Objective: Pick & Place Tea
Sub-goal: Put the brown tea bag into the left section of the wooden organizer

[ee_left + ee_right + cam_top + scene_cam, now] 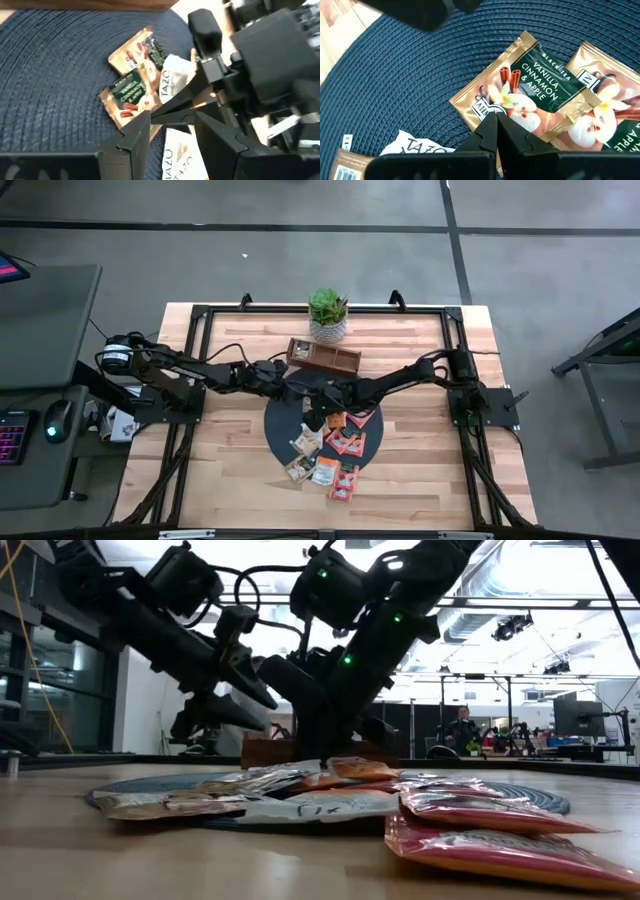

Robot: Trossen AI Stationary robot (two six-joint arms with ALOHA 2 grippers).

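Note:
Several small square tea sachets (338, 452), orange-red, tan and white, lie on and beside the dark round mat (283, 425). My right gripper (496, 121) reaches in from the right over the mat (395, 75) and is shut at the corner of a tan-gold vanilla sachet (530, 85). That sachet overlaps a second tan one (600, 110), and a white sachet (415, 147) lies beside it. My left gripper (172, 125) hangs open above the mat's far part, empty, close to the right gripper (165, 106). A white sachet (180, 155) lies below it. My right gripper has its shut fingertips on the near corner (487, 107) of the tan-gold vanilla sachet, coming slanting down from the table's right. The fingers themselves hide the very corner, so the pinch cannot be seen. The rest of the sachet lies flat on the mat.
A brown wooden compartment tray (323, 357) stands just beyond the mat, and a small potted plant (328, 315) stands behind it. A black frame (200, 315) runs round the wooden table top. The two arms nearly meet over the mat's far edge.

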